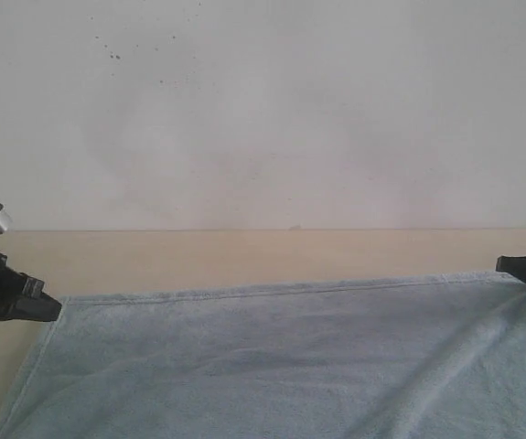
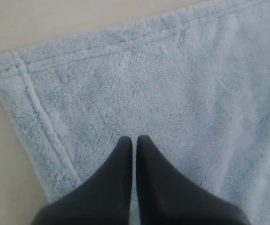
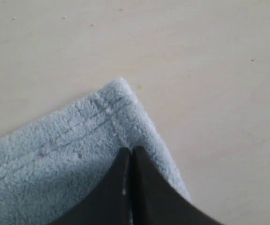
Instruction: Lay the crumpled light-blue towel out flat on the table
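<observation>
The towel [image 1: 281, 366] lies mostly flat on the table [image 1: 198, 256], its far hem straight. The left tool [image 2: 134, 139] and the right tool [image 3: 129, 151] sit over its far corners, jaws pressed together (whether they pinch any cloth is unclear).

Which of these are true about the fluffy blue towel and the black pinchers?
1. The pale light-blue fluffy terry towel lies spread on the plain cream table. True.
2. The towel is bunched into a ball. False: it lies mostly flat.
3. The black left gripper is wide open. False: its fingers are closed together.
4. The black right gripper is over a stitched corner of the towel. True.
</observation>
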You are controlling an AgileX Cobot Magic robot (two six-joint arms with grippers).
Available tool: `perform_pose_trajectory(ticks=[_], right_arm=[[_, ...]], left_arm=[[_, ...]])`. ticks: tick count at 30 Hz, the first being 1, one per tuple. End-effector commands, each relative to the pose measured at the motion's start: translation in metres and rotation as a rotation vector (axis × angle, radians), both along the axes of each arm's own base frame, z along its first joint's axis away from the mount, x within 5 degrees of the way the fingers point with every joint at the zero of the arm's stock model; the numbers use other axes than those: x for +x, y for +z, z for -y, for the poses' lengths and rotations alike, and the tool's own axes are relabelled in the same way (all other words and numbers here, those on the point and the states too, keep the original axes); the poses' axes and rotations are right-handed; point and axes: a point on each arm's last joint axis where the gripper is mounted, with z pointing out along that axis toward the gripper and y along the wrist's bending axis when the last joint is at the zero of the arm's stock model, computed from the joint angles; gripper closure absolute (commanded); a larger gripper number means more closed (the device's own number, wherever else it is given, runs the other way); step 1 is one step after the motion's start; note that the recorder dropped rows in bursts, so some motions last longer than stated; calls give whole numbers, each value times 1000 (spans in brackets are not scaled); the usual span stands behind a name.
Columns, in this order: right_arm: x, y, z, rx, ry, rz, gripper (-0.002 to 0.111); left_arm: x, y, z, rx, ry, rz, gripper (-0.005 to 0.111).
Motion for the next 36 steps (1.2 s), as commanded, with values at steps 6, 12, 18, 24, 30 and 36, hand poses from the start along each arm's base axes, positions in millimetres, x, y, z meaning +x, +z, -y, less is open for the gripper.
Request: perform_pose_trajectory(ticks=[6,12,18,24,30,36], right_arm=[[-3,-10,5,-10,9,-30,108],[-2,0,7,-26,-10,6,108],[-1,44,5,-7,-1,78,108],[-11,111,-7,50,72,146,108],[-44,171,-32,190,167,145,108],[-123,200,-70,105,74,325,108]], left_arm=[[3,-25,-2,7,24,-51,103],[9,-26,5,-71,-20,33,103],[24,3,3,-123,54,145,103],[23,50,-22,52,390,159,103],[-19,101,-32,154,588,240,103],[-110,93,-37,128,959,314,103]])
